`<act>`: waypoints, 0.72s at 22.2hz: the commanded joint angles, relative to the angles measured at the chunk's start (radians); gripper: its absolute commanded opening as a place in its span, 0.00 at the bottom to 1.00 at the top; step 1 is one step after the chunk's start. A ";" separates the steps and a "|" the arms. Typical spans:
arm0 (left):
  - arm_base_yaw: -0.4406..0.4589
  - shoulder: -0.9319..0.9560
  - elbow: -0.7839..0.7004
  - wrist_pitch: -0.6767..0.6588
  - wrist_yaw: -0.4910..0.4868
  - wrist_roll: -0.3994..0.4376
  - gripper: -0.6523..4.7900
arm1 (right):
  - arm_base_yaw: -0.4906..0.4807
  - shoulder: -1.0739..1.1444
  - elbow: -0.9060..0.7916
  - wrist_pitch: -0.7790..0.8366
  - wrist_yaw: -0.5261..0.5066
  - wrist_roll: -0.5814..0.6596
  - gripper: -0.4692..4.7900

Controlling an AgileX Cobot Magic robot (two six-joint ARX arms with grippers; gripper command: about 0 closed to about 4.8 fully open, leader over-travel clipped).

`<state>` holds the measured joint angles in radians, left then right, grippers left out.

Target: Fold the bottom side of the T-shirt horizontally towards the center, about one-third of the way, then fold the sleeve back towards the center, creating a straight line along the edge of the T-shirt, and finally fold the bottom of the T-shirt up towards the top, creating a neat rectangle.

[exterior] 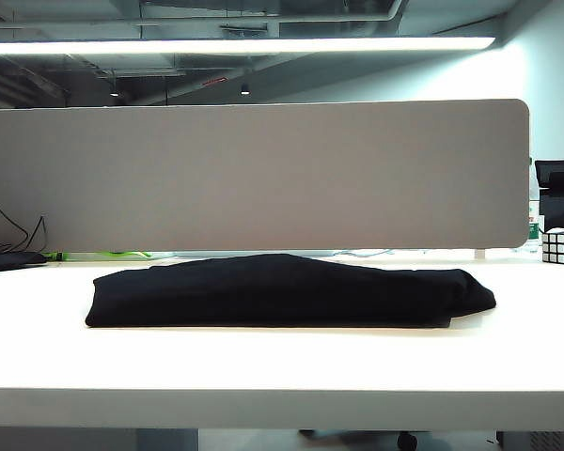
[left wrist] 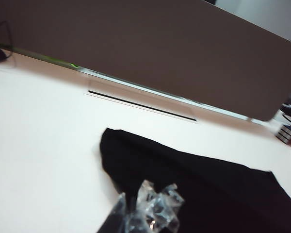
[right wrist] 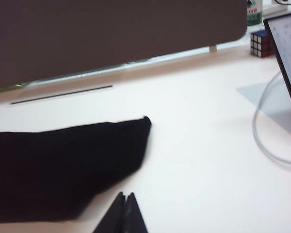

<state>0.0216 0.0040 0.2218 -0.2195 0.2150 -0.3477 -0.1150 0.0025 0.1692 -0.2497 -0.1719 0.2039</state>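
In a long, uneven black shape, the T-shirt (exterior: 282,291) lay on the white tabletop (exterior: 282,376), just ahead of both pincers. Beyond it stood a grey divider panel (exterior: 254,174), with a puzzle cube (exterior: 561,246) off past the right pincer (right wrist: 125,213). Left pincer (left wrist: 145,213) and right were both closed, holding nothing, above the tabletop.

T-shirt (exterior: 282,291) on table (exterior: 263,366) — before the divider panel (exterior: 254,174) | cube (exterior: 562,246) far right, behind
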 commanded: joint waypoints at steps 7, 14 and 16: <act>-0.005 0.003 -0.212 0.276 -0.067 -0.013 0.11 | 0.002 -0.001 -0.161 0.123 0.066 -0.142 0.07; -0.099 0.002 -0.214 0.312 -0.129 0.291 0.11 | 0.074 -0.002 -0.169 0.170 0.126 -0.278 0.07; -0.139 0.002 -0.214 0.314 -0.163 0.343 0.11 | 0.107 -0.002 -0.169 0.185 0.127 -0.295 0.07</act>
<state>-0.0978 0.0044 0.0021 0.0788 0.0837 -0.0704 -0.0269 0.0017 0.0071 -0.1013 -0.0532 -0.0662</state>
